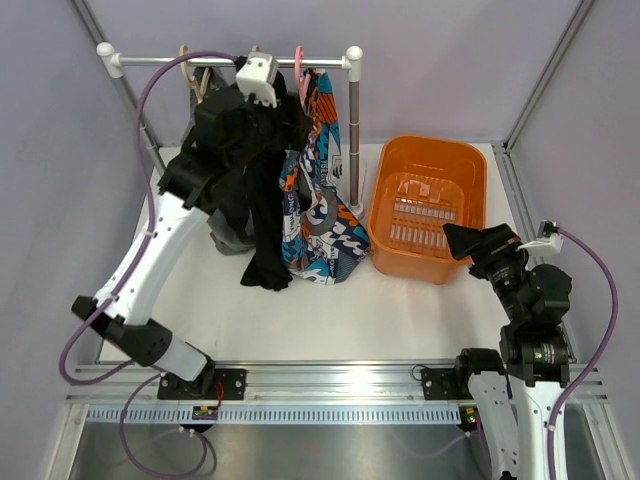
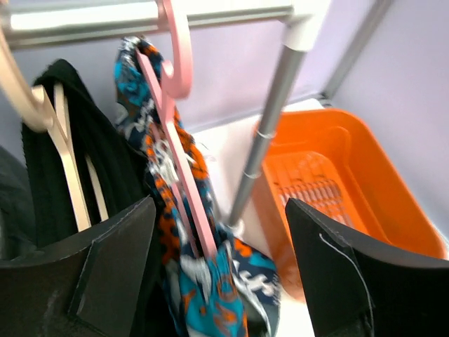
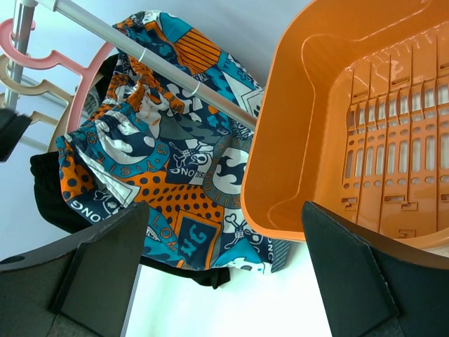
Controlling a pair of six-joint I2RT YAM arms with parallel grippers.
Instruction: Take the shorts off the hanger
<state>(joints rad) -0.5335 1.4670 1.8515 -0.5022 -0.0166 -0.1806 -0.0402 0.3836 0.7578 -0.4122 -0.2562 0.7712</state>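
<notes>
Three shorts hang from the rack. The printed blue-orange shorts (image 1: pixel 318 205) are on a pink hanger (image 2: pixel 184 182), the black shorts (image 1: pixel 262 200) on a wooden hanger (image 2: pixel 70 175), and the grey shorts (image 1: pixel 230 240) show low behind the black pair. My left gripper (image 2: pixel 221 274) is up at the rail, open, with the printed shorts (image 2: pixel 210 281) and the pink hanger's arm between its fingers. I see no squeeze on the cloth. My right gripper (image 1: pixel 455 243) is open and holds nothing, raised by the orange basket (image 1: pixel 428 205), facing the printed shorts (image 3: pixel 175 161).
The rail (image 1: pixel 200 60) runs across the back, with its grey upright post (image 1: pixel 354 130) standing between the shorts and the basket. The basket (image 3: pixel 365 119) holds nothing. White table (image 1: pixel 330 320) lies in front of the hanging clothes.
</notes>
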